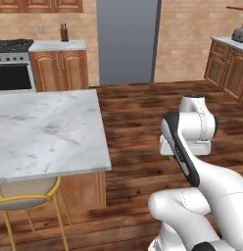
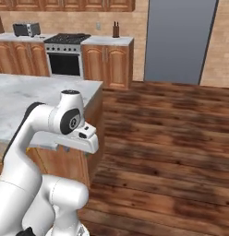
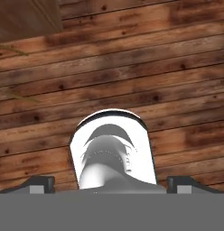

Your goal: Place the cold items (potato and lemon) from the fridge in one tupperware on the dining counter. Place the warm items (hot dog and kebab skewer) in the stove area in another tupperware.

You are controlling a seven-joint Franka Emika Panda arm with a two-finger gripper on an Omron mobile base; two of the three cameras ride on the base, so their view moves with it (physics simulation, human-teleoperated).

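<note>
Arm's folded up next to the marble counter (image 1: 45,132), gripper (image 3: 111,184) aimed down at the wood floor (image 3: 132,67) with fingers spread wide, nothing between them. Fridge (image 2: 178,41) sits beyond the counter, looks shut I think.

We see a marble counter (image 1: 45,132) with a yellow stool (image 1: 26,198) tucked under its near edge. Stove (image 2: 66,55) against the back wall, toaster (image 2: 27,29) to its left, knife block (image 2: 116,30) to its right. Grey fridge (image 2: 178,39) (door closed), plank floor (image 2: 171,138).
</note>
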